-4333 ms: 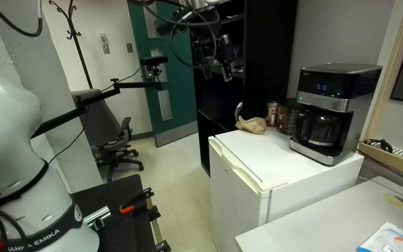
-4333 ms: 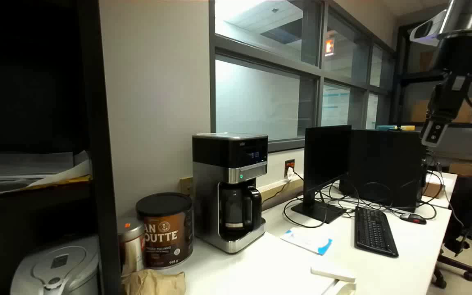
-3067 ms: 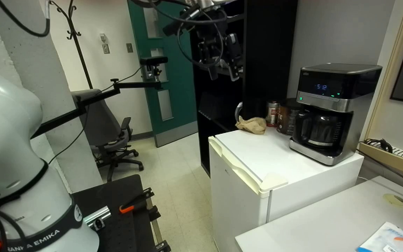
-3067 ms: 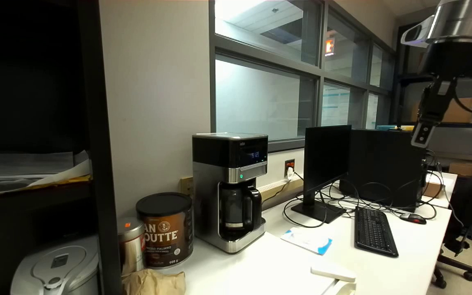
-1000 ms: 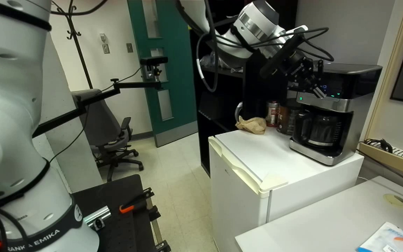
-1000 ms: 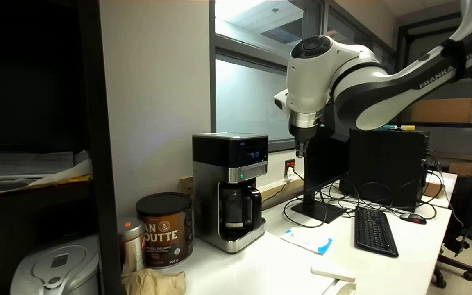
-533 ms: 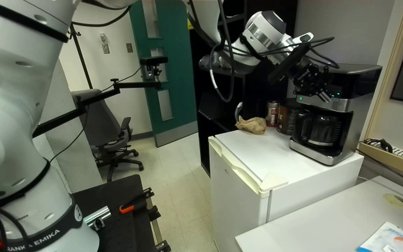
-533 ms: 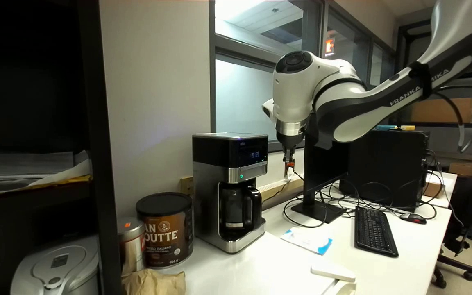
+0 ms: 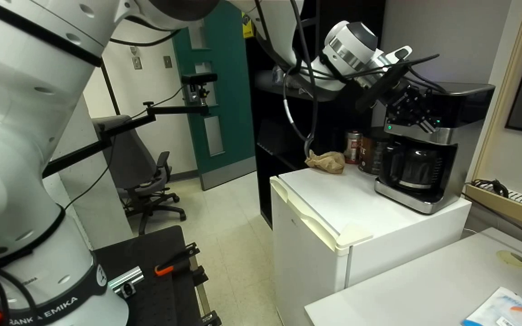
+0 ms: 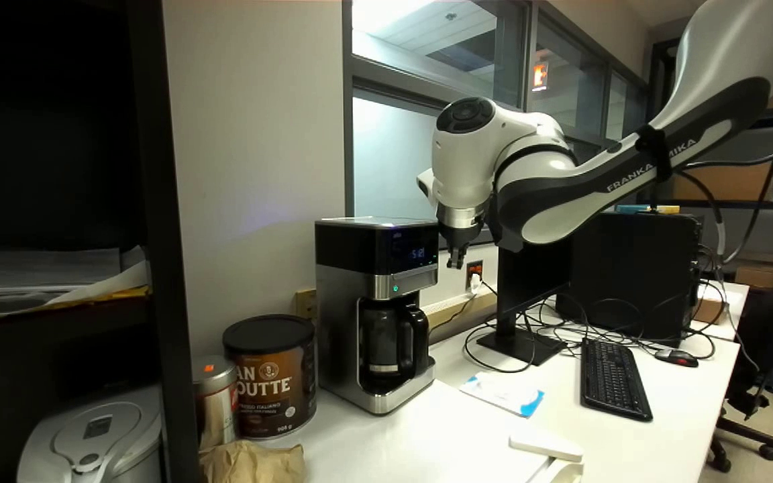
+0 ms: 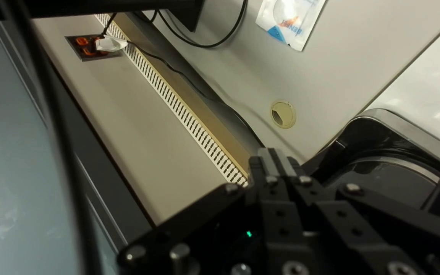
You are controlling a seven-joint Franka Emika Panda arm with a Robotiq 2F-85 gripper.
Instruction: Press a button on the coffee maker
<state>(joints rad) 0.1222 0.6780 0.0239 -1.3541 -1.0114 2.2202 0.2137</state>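
At left, your glossy white jointed robot arm (image 9: pixel 25 149) reaches rightward, ending in a black metal two-fingered pincer (image 9: pixel 429 127), closed on nothing, its grey-padded fingertips (image 11: pixel 268 162) together. Just beyond, at the right end of the white, fridge-shaped bench (image 9: pixel 333 194), stands the boxy black drip coffee maker (image 9: pixel 462 151); in an exterior view a gap shows between its silver-grey metal front band (image 10: pixel 415 279) and the fingertips, so you are probably at the lining-up step. Next likely comes trimming your aim at the wanted button, which cannot be singled out here, then pushing gently straight in.
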